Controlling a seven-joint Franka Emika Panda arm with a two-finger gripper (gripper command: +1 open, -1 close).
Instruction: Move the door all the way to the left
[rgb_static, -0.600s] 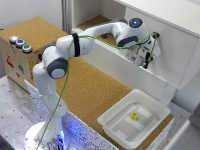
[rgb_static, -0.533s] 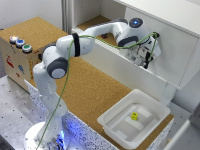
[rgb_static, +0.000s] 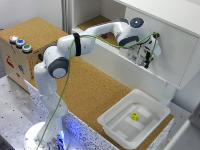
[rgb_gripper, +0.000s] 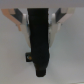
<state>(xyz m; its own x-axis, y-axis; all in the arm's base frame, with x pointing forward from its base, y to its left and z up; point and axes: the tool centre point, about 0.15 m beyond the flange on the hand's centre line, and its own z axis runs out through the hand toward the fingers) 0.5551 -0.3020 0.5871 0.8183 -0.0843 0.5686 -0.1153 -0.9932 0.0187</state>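
A white robot arm (rgb_static: 75, 47) reaches over a cork table (rgb_static: 95, 95) to a white cabinet (rgb_static: 165, 10). The door (rgb_static: 160, 42), a flat white panel, stands upright with its long axis along the cabinet front, covering the exterior view's right part. The gripper (rgb_static: 148, 57) is close against it; its jaws are parted.

We see a robotics lab: an arm (rgb_static: 75, 45) bolted to a perforated bench (rgb_static: 12, 107), cork boards (rgb_static: 95, 92), a button box (rgb_static: 17, 55) (three coloured buttons).
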